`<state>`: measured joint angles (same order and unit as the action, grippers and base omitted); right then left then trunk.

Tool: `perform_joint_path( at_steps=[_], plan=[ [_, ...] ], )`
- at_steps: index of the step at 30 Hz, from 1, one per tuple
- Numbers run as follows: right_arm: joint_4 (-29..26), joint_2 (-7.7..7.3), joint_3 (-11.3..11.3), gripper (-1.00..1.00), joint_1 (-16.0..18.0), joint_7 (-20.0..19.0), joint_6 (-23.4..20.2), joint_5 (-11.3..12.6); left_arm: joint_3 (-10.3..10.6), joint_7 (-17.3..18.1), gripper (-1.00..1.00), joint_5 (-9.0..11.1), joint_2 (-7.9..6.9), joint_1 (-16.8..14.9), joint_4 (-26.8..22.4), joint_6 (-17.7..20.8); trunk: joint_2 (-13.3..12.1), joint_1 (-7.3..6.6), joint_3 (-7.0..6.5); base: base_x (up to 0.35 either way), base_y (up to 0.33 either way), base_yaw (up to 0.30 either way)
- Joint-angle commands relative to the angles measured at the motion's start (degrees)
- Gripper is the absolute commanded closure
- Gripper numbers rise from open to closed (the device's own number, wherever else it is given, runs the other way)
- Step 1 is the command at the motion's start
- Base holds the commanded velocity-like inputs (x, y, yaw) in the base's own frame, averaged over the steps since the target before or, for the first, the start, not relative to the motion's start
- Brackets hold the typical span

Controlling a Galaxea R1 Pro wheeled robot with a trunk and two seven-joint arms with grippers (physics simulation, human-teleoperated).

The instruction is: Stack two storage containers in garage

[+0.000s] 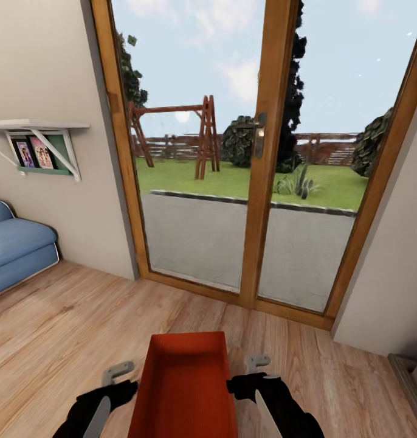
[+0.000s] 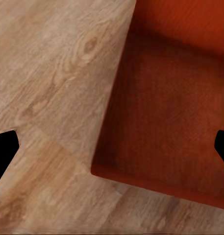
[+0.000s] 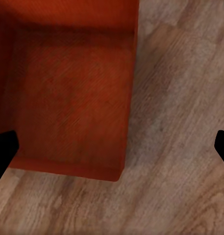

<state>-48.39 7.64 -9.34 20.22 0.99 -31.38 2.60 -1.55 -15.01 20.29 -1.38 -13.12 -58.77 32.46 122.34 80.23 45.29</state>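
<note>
Storage container (image 1: 185, 389), orange-red, carried between left claw (image 1: 118, 378) and right claw (image 1: 250, 372), grip undeterminable; slippage onto plank floor (image 1: 68, 322) risked if side pressure is lost during turning.

a home living room: blue sofa (image 1: 17, 249), plank floor (image 1: 68, 322), glass garden doors (image 1: 257, 152).
</note>
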Motion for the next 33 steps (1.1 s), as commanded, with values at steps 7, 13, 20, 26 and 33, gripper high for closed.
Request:
perform_joint_path(
  at_steps=[7, 13, 20, 26, 33],
  plan=[
    [-0.81, 0.86, 0.02, -1.00, 0.24, 1.88, -0.18, -0.19, -0.82, 0.28, -1.00, -0.06, 0.80, -0.46, 1.88, 0.46, 0.00, 0.00, 0.00, 0.000, 0.000, 0.000],
    [-0.43, 2.35, 0.03, -1.00, 1.91, 8.19, -0.51, -0.09, 4.16, 0.34, -1.00, -0.22, 2.12, -4.75, 10.50, 0.98, 0.00, 0.00, 0.00, 0.000, 0.000, 0.000],
    [-0.11, 2.35, -0.87, -1.00, 2.27, 8.99, -0.20, 0.01, 4.76, -0.23, -1.00, -0.28, 3.82, -5.73, 10.47, 0.79, 0.00, 0.00, 0.00, 0.000, 0.000, 0.000],
    [-0.16, 2.35, -4.27, -1.00, 2.28, 9.11, -0.09, 0.01, 4.73, -0.33, -1.00, -0.34, 4.23, -5.77, 9.22, 0.73, 0.00, 0.00, 0.00, 0.000, 0.000, 0.000],
    [-0.64, 2.35, -4.96, -1.00, 2.28, 9.06, -0.10, -0.04, 4.58, -0.29, -1.00, -0.26, 3.93, -5.77, 5.42, 1.02, 2.81, 1.54, 1.26, 0.000, 0.000, 0.000]
  ],
)
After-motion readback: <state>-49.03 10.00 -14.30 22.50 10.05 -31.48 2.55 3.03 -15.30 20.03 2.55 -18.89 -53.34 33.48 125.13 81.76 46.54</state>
